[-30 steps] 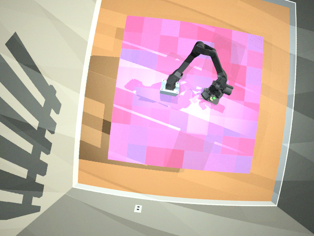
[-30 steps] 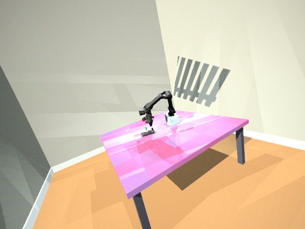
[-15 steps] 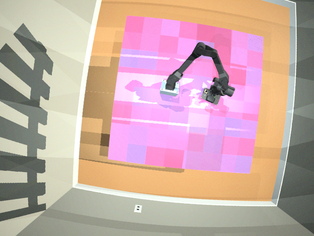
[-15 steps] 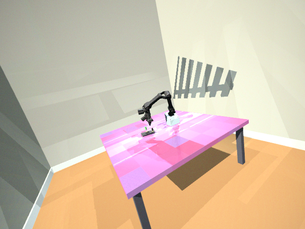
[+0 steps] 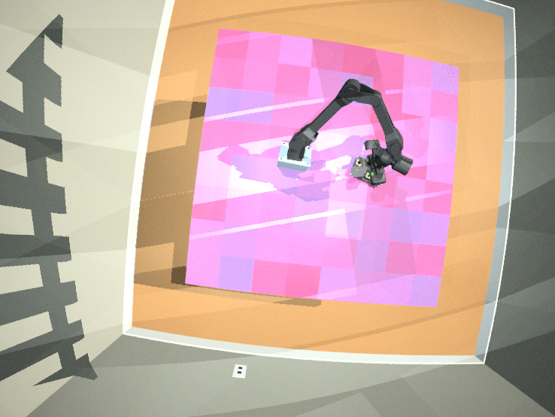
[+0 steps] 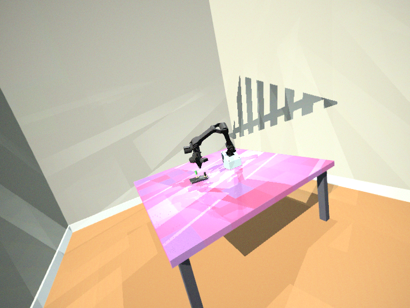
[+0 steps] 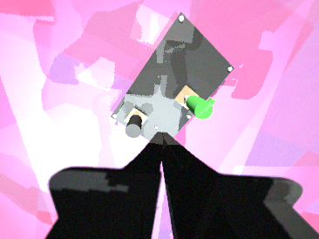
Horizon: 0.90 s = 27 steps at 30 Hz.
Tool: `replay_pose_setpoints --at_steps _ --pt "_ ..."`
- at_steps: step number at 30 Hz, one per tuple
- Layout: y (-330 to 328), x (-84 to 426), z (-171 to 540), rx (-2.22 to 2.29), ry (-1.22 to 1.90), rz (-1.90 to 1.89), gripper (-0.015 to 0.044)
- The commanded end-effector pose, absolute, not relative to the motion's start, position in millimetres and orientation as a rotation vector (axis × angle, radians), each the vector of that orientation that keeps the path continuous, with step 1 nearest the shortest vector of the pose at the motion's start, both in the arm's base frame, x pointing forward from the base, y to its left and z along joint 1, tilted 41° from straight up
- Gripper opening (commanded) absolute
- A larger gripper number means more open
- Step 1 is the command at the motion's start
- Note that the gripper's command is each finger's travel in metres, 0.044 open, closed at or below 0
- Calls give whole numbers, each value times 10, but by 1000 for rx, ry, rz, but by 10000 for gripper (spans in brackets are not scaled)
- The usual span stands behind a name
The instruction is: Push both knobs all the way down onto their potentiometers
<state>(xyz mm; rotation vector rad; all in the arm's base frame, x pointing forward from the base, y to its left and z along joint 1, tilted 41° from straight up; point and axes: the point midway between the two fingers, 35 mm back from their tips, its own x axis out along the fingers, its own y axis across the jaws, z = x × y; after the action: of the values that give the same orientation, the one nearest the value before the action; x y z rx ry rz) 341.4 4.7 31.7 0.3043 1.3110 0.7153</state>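
The arm (image 5: 323, 117) (image 6: 206, 133) is matte black, with chunky rounded joints and tapering dark jaws (image 5: 371, 172) (image 6: 199, 167).

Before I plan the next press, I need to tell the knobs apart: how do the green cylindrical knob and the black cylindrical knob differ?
The green knob is bright green; the black knob is dark with a grey top. The green knob looks wider than the black knob. Both stand on the circuit board.

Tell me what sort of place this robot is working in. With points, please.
Probably a plain indoor room set up as a robot work area: pale walls with white baseboards (image 5: 309, 357) (image 6: 109, 210), a wall outlet (image 5: 239, 371), and a pink patchwork table (image 5: 286, 242) (image 6: 231, 205) carrying a black robot arm (image 5: 327, 112) (image 6: 203, 134).
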Motion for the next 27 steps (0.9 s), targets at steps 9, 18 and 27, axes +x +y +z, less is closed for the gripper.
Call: replay_pose_setpoints --at_steps 9,18,27 --pt "-62 3505 334 -24 1139 956 0" --pt "-123 3555 339 -273 982 1131 0" --pt "-186 3603 343 -519 804 1290 0"
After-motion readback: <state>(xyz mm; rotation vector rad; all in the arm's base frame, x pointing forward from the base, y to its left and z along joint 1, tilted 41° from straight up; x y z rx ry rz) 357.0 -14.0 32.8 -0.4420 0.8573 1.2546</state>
